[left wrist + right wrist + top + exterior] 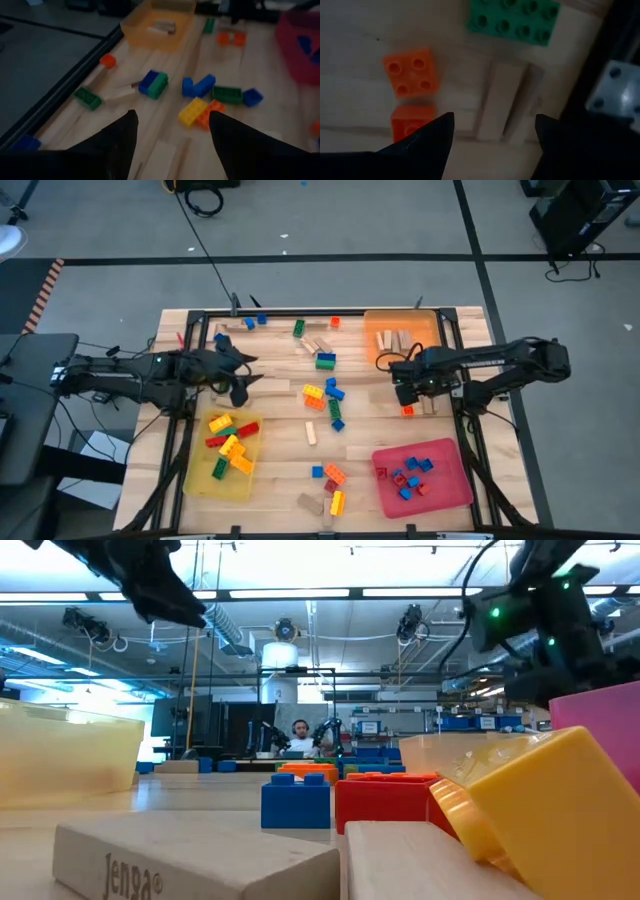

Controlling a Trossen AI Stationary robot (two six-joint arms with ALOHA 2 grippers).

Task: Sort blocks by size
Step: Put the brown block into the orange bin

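Many small plastic bricks and tan wooden pieces lie scattered on the wooden table (280, 470). My left gripper (240, 388) is open and empty above a tan wooden piece (159, 160). A yellow-and-orange brick pair (200, 111) and two blue bricks (197, 86) lie beyond it. My right gripper (407, 392) is open and empty just in front of the orange tray. In the right wrist view its fingers (495, 116) hover over a pair of tan wooden pieces (507, 102) lying flat. Two small orange bricks (410, 75) and a green brick (512, 17) lie next to these.
A yellow tray (195, 480) at the near left holds several yellow, red, green and orange bricks. A pink-red tray (455, 485) at the near right holds small blue and red bricks. An orange tray (372, 330) at the far right holds wooden pieces. Black frame rails (470, 430) edge the table.
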